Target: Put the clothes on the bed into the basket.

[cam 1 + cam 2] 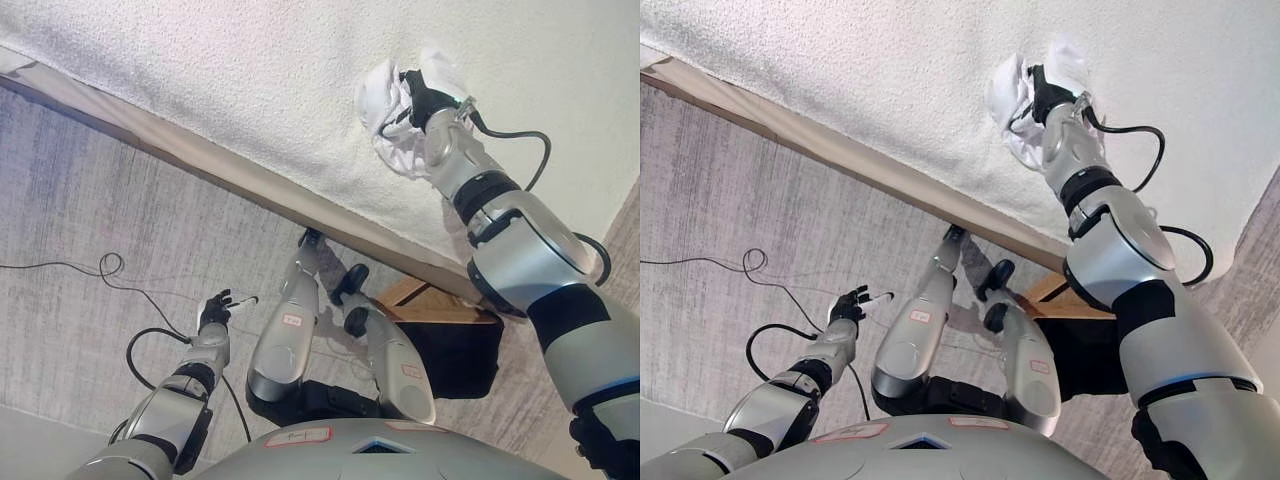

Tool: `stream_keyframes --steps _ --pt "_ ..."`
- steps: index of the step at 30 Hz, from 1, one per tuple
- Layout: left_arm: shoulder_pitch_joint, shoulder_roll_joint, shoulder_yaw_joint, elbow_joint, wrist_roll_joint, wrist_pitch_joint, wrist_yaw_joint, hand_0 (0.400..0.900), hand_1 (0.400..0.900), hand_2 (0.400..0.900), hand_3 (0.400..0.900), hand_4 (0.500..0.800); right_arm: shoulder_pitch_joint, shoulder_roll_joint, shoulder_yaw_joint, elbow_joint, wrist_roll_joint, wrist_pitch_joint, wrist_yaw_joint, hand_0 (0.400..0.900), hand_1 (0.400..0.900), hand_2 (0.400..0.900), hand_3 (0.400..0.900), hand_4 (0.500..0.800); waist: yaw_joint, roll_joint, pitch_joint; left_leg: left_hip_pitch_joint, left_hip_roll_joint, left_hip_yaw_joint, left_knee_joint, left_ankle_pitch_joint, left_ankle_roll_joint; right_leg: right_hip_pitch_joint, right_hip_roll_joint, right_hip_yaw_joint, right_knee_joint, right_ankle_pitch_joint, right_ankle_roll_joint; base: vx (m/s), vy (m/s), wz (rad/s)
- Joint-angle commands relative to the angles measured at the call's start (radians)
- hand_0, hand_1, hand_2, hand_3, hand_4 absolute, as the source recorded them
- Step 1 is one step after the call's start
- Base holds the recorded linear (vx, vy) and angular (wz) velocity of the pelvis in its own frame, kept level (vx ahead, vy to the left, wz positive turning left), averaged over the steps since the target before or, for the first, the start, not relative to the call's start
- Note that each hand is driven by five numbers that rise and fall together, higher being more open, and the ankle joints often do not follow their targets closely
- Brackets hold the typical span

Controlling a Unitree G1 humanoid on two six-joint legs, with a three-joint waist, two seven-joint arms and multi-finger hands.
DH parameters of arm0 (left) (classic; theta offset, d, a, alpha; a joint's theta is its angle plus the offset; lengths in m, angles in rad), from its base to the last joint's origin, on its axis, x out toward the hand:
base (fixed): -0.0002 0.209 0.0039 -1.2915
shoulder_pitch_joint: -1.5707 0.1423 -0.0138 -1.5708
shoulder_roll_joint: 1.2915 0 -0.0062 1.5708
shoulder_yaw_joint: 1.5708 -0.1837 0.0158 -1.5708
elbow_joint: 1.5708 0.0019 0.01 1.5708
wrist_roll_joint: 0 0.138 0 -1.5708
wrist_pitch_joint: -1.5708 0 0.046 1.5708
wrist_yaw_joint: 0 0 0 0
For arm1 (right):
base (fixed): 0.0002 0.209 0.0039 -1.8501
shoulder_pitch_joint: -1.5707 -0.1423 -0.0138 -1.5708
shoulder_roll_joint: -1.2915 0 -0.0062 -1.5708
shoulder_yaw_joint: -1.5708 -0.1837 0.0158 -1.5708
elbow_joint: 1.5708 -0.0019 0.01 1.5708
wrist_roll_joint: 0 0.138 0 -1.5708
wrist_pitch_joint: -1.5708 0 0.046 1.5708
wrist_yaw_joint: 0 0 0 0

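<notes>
A white garment [385,95] lies bunched on the white textured bed [230,70], near its edge. My right hand [422,103] reaches onto the bed and its fingers are spread on the bunched cloth; it also shows in the right eye view [1042,100]. The basket [455,350], dark fabric with a wooden rim, stands on the floor by the bed's edge, below my right arm and partly hidden behind it. My left hand [215,308] hangs low over the floor at the lower left, fingers relaxed and empty.
The bed's tan side edge [190,155] runs diagonally from upper left to the basket. Grey carpet [90,200] covers the floor to the left of it.
</notes>
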Motion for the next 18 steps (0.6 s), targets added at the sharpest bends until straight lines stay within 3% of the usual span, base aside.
stream_keyframes --steps 1,15,18 --pt "-0.001 0.034 -0.034 0.016 -0.035 0.002 0.034 0.900 0.900 0.900 0.900 0.800 -0.039 -0.010 -0.002 -0.032 0.031 -0.019 0.005 0.400 0.400 0.400 0.400 0.500 0.003 -0.012 0.044 0.013 0.031 0.007 -0.012 0.056 0.036 0.009 -0.100 0.085 0.043 0.013 0.041 -0.04 0.020 -0.10" --pt "0.017 0.033 -0.003 0.037 -0.027 0.000 0.033 0.900 0.900 0.900 0.900 0.800 0.005 -0.031 -0.026 -0.070 0.038 -0.030 -0.002 0.400 0.400 0.400 0.400 0.500 -0.038 -0.028 0.029 0.073 0.039 0.077 -0.008 0.033 0.040 0.051 -0.101 0.140 -0.009 0.059 0.052 -0.02 0.034 -0.21" --pt "0.030 0.028 0.019 0.061 -0.003 0.007 0.025 0.900 0.900 0.900 0.900 0.800 0.051 -0.084 -0.040 -0.080 0.026 -0.027 0.008 0.400 0.400 0.400 0.400 0.500 -0.079 -0.052 -0.022 0.130 0.059 0.140 -0.026 0.011 0.044 0.088 -0.104 0.189 -0.067 0.095 0.068 0.05 0.088 -0.69"
